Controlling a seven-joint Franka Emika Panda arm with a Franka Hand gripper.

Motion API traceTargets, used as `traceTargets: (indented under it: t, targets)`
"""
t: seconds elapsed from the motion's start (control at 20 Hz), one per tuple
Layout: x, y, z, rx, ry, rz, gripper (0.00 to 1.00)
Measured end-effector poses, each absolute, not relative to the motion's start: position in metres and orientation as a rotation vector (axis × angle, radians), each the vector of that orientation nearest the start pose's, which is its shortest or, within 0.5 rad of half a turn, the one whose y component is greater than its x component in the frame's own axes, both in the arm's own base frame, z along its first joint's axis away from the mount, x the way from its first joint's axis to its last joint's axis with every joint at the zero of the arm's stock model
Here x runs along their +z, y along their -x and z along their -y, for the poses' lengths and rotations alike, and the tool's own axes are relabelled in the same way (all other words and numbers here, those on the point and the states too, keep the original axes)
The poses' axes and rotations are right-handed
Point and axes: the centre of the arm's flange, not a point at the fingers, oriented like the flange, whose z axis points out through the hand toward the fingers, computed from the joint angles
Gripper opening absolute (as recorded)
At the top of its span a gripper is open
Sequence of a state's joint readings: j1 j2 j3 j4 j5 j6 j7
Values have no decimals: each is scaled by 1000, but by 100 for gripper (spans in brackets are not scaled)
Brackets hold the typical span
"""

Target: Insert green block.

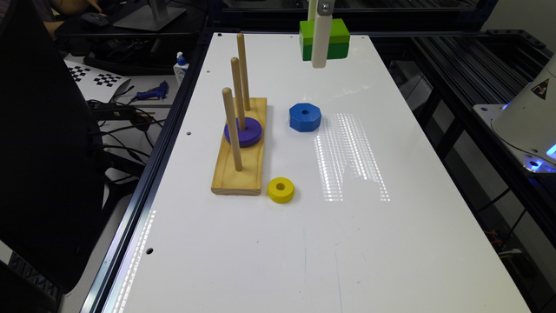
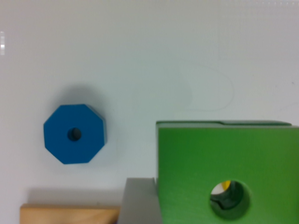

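The green block [image 1: 336, 37], a square slab with a lime top and darker sides, hangs in the air above the far end of the white table [image 1: 391, 243]. My gripper [image 1: 320, 61] is shut on it, one white finger crossing its near side. In the wrist view the green block [image 2: 224, 149] looms large with its round centre hole showing, and a grey finger [image 2: 139, 201] presses against its edge. The wooden peg board [image 1: 243, 174] with three upright pegs lies nearer on the exterior view's left, well below the block.
A purple ring [image 1: 249, 132] sits on the middle peg. A blue octagonal block [image 1: 305, 116] [image 2: 74, 134] lies beside the board, and a yellow ring [image 1: 280, 189] by its near corner. The robot base [image 1: 530, 121] stands at the exterior view's right.
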State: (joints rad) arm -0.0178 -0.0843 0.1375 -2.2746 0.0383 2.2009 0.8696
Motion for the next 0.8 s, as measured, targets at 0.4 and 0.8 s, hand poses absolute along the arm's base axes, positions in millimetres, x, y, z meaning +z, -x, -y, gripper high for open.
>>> traceTargets:
  t: [0.4, 0.8]
  targets:
    - [396, -510, -72, -38, 2878, -1159, 0]
    - [390, -552, -81, -43, 2859, -1143, 0]
